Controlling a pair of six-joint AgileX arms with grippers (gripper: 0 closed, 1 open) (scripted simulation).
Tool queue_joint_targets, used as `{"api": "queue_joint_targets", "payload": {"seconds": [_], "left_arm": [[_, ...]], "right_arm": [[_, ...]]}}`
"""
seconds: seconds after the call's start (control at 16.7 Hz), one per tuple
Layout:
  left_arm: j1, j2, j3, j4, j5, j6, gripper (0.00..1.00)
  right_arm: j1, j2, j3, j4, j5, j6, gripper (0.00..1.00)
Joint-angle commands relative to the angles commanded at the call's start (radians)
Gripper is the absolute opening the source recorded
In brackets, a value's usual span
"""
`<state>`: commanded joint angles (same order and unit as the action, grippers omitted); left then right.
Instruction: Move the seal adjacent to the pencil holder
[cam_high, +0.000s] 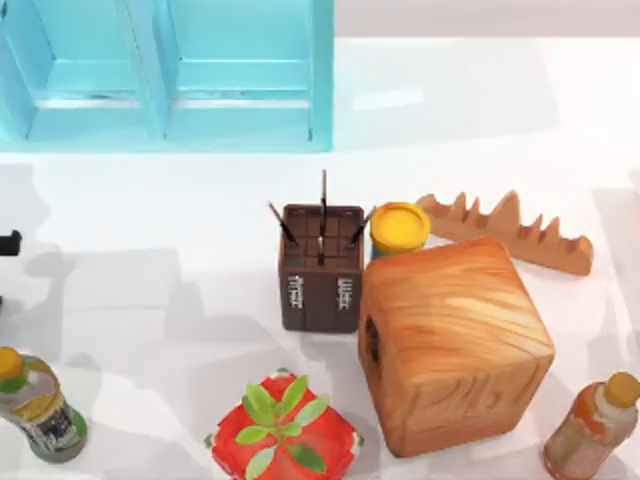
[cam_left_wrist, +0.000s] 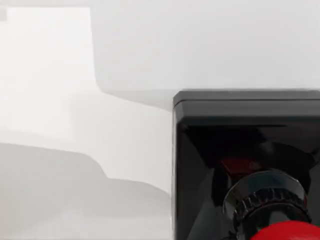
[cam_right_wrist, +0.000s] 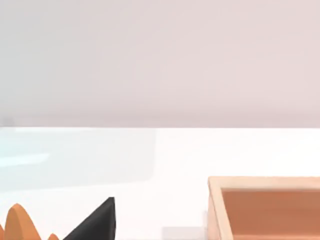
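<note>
Seal (cam_left_wrist: 250, 165) close under left wrist camera, knob facing lens.

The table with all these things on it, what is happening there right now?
The task is to bring the seal next to the pencil holder, and this is not yet done. The left wrist view looks closely at the seal, with its red knob on a black block. The pencil holder stands mid-table, close beside a wooden cube and a yellow-lidded jar.
</note>
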<state>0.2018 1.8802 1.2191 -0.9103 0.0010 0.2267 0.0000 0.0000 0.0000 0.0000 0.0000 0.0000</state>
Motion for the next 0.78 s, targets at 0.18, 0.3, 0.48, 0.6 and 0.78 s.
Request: {"api": "queue_joint_targets", "payload": {"seconds": [0.18, 0.3, 0.48, 0.6, 0.78], "left_arm": [[0.000, 0.000, 0.000, 0.000, 0.000, 0.000, 0.00], [-0.004, -0.001, 0.003, -0.003, 0.000, -0.001, 0.00], [-0.054, -0.003, 0.061, -0.071, 0.000, -0.056, 0.00], [-0.116, -0.010, 0.134, -0.162, 0.001, -0.122, 0.00], [-0.232, -0.033, 0.259, -0.308, 0.000, -0.236, 0.00]], "right_arm": [[0.000, 0.000, 0.000, 0.000, 0.000, 0.000, 1.00], [0.000, 0.000, 0.000, 0.000, 0.000, 0.000, 1.00], [0.000, 0.000, 0.000, 0.000, 0.000, 0.000, 1.00], [0.000, 0.000, 0.000, 0.000, 0.000, 0.000, 1.00], [0.000, 0.000, 0.000, 0.000, 0.000, 0.000, 1.00]]}}
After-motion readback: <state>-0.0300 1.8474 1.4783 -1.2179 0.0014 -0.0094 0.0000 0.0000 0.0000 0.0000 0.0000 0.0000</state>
